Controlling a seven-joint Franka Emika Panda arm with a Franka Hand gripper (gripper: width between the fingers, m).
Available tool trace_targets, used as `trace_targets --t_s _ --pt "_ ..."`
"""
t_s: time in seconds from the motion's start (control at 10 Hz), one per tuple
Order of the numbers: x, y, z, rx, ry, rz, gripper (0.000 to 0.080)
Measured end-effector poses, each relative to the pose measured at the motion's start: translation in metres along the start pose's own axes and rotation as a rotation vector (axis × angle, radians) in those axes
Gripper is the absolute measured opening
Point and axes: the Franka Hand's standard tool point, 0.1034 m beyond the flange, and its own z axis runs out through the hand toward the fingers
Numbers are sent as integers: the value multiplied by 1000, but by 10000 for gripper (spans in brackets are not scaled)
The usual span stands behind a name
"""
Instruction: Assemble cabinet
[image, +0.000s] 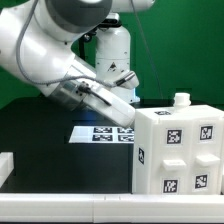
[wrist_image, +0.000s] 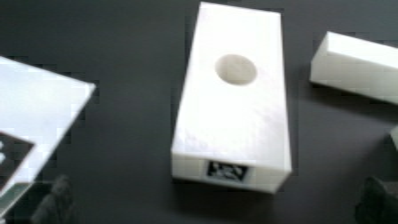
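The white cabinet box (image: 176, 150), with black-and-white tags, raised square faces and a small knob (image: 181, 99) on top, stands at the front of the exterior view's right. My gripper (image: 116, 110) hangs low just beside it, above the dark table. In the wrist view a long white panel (wrist_image: 231, 95) with a round dimple and a tag (wrist_image: 231, 170) at its near end lies straight ahead of my gripper (wrist_image: 210, 200). The fingers (wrist_image: 43, 196) are spread wide with nothing between them. The panel's end lies apart from both fingertips.
The marker board (image: 104, 132) lies behind the gripper. A second white part (wrist_image: 358, 64) lies beside the panel. A large white tagged body (wrist_image: 36, 100) fills the other side. A white piece (image: 5, 166) sits at the exterior view's left edge.
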Motion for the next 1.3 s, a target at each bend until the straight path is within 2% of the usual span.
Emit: trace_targets --t_s 0.1,0.2,0.3,0.4,0.5,1.0,1.3 --pt "3 -1 2 5 20 2 796" --pt "6 2 16 19 24 25 796" --pt "8 6 30 2 22 40 796" --pt "9 2 40 11 25 48 796" --pt "9 -1 49 68 15 80 796" --pt "11 1 52 76 8 94 796" --pt "14 1 72 95 -9 133 796"
